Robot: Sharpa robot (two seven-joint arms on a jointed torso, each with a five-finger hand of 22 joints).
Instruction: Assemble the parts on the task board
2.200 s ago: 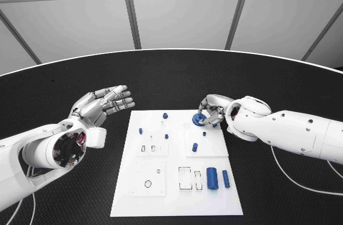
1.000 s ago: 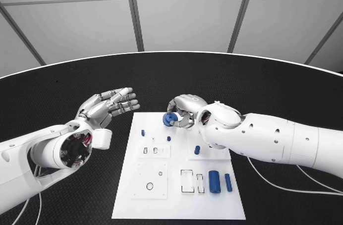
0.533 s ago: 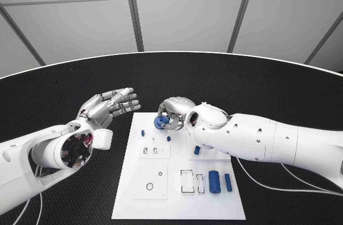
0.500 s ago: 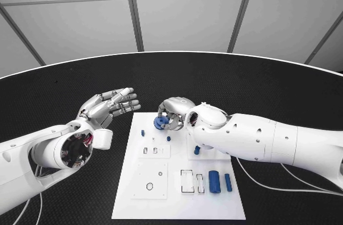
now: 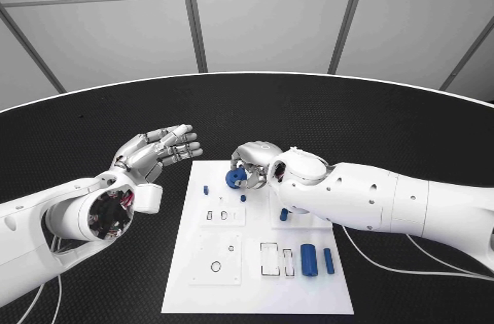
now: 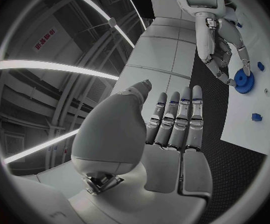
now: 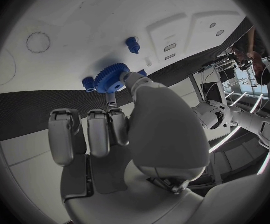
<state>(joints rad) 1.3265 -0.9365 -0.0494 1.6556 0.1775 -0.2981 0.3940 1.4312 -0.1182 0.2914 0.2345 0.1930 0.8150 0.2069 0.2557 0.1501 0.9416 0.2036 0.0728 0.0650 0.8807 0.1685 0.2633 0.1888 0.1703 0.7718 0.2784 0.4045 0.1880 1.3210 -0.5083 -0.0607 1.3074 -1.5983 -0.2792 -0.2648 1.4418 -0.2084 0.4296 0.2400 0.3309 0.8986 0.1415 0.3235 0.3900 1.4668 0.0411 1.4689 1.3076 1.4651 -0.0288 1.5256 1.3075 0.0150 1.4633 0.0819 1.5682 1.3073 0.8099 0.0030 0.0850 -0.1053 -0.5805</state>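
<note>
Head view: the right hand (image 5: 254, 168) grips a blue gear (image 5: 235, 177) over the far end of the task board (image 5: 247, 281); the left hand (image 5: 154, 153) hovers released, fingers spread, beside the board above the worktop.

Left wrist view: the gear (image 6: 244, 78) hangs just above the board.

Right wrist view: the gear (image 7: 111, 77) sits beside a small blue peg (image 7: 132, 44). Seating the gear is the step in hand; next it probably needs lining up and lowering.

Even, bright overhead light; we see soft shadows on the task board (image 5: 258, 267). Both wrist views curve strongly toward their dark rims.
</note>
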